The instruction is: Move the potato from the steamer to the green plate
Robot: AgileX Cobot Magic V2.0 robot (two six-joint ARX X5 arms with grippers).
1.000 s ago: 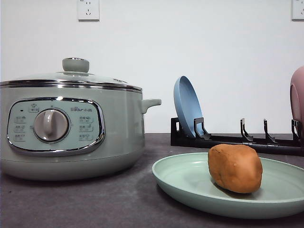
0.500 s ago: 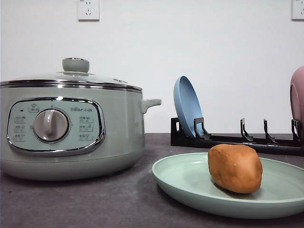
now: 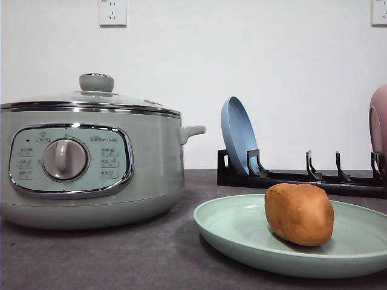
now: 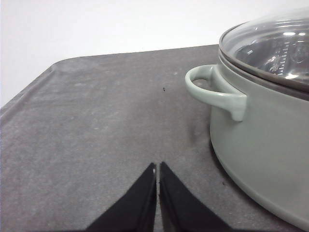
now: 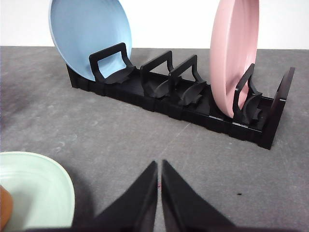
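1. The potato point(image 3: 299, 214) lies on the green plate point(image 3: 242, 226), resting at about the plate's middle; its orange-brown skin is smooth and lumpy.
2. The green plate sits flat on the dark grey counter point(image 3: 121, 260), just to the right of the steamer point(image 3: 91, 163) and apart from it.
3. The steamer stands with its glass lid point(image 3: 91, 96) on, knob upright, dial panel facing the front camera, one side handle pointing toward the plate.
4. Behind the green plate, a black dish rack point(image 3: 302, 176) runs along the wall side of the counter. A blue plate point(image 3: 237, 136) stands on edge in the rack slot nearest the steamer; a pink plate point(image 3: 379, 121) stands on edge at the far end from the steamer.
5. The left hand point(image 4: 158, 171) has its black fingers pressed together with nothing between them, low over bare counter beside the steamer's side handle.
6. The right hand point(image 5: 159, 170) is likewise closed tight and empty, near the green plate's rim, facing the dish rack.
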